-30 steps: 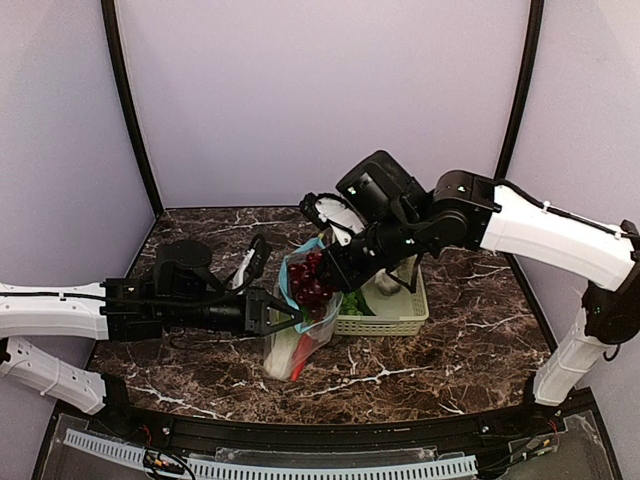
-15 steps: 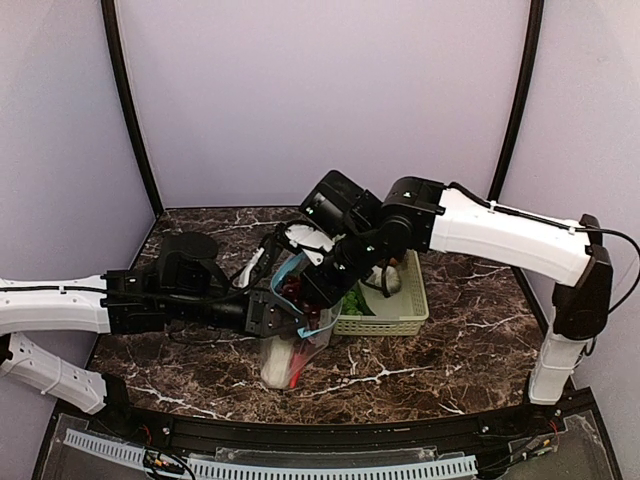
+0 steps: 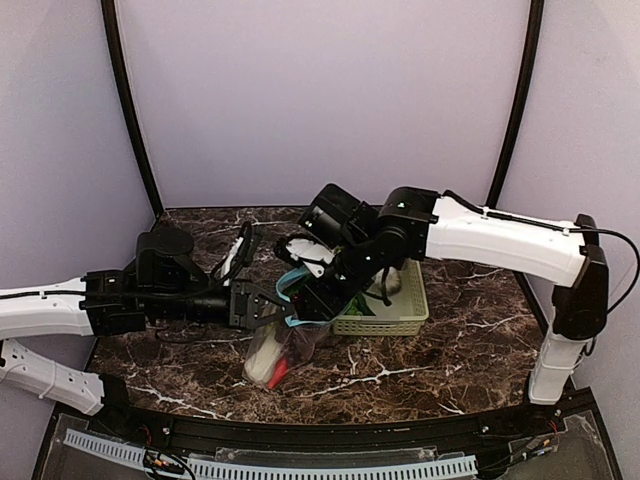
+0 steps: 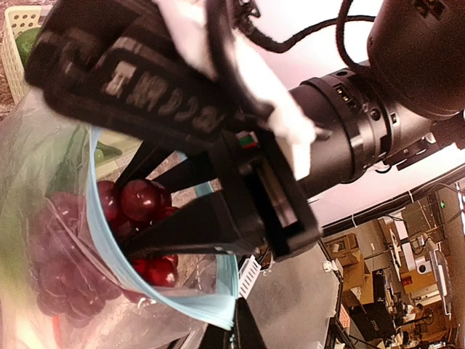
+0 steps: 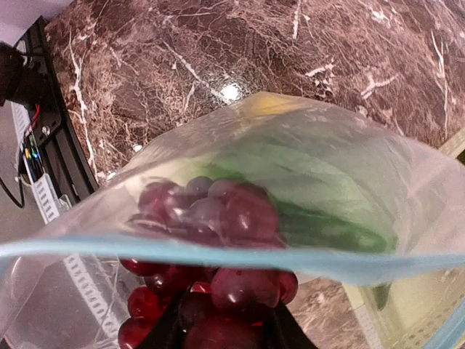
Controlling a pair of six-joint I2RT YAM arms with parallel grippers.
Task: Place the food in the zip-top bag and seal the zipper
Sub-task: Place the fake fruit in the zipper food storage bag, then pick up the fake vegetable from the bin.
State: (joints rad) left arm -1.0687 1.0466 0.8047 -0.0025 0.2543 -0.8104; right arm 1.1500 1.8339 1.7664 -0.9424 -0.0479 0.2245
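Top external view, starting at the left edge of the marble table (image 3: 450, 360): the left arm reaches in low across the surface, and the left gripper (image 3: 262, 305) is pressed together on the rim of the zip-top bag (image 3: 280, 345). The bag hangs from that pinch around the middle of the table, its bottom resting on the marble a little toward the near edge. Through the clear plastic there's a long red pepper (image 3: 278, 372) down low with something pale beside it, too blurred to name. The teal zipper (image 4: 109, 247) gapes in a wide loop. The right gripper (image 5: 225, 327) is poking straight into that mouth with the purple grapes (image 5: 218, 211) between its fingers. The fingers stand parted around the bunch, but I can't tell whether they pinch it or merely flank it. From the right wrist, the grapes sit half in the opening, against a leafy green (image 5: 290, 189) already inside. Seen from above, the right wrist and its camera block most of the bag's mouth, and in the left wrist view that same gripper body fills much of the middle of the picture. Just right of the bag, touching or nearly so, is the pale green basket (image 3: 400, 318), right of centre, with green pieces (image 3: 355, 300) showing at its left end. The white right arm arches over it from the right edge.
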